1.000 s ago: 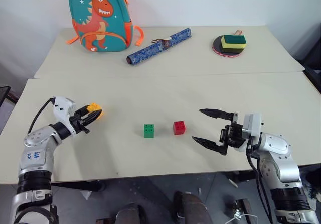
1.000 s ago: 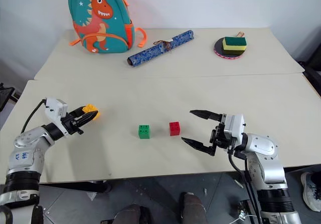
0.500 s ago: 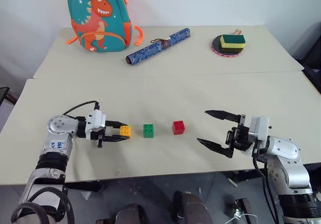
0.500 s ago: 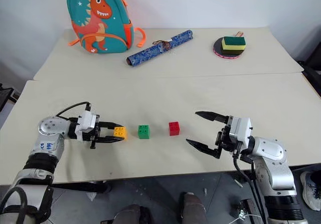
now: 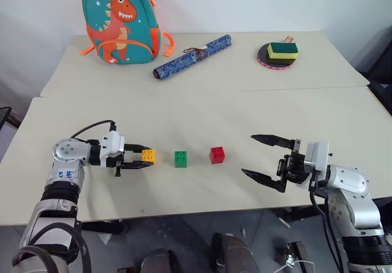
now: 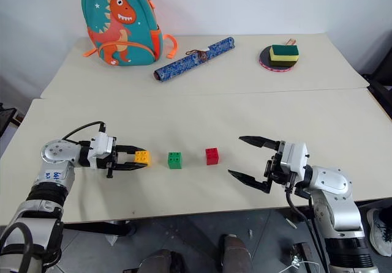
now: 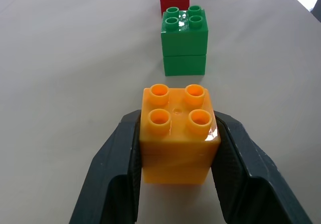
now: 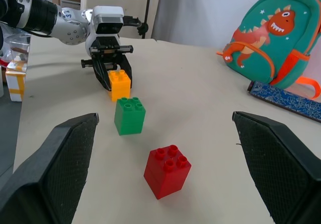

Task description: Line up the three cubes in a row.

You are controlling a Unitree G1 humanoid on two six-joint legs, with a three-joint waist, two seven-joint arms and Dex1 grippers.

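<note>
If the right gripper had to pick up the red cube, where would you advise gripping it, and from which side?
Grip the red cube across two opposite flat side faces, below the studs, coming in level from its right. The open right gripper already faces that side, and the green cube stands apart on the left.

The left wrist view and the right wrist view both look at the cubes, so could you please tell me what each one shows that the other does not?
The left wrist view alone shows, up close, the left gripper's fingers pressed against both sides of the yellow-orange cube.

The right wrist view alone shows the dinosaur backpack, the patterned roll, and the open right gripper.

Both share the yellow-orange cube, green cube and red cube on the table.
</note>
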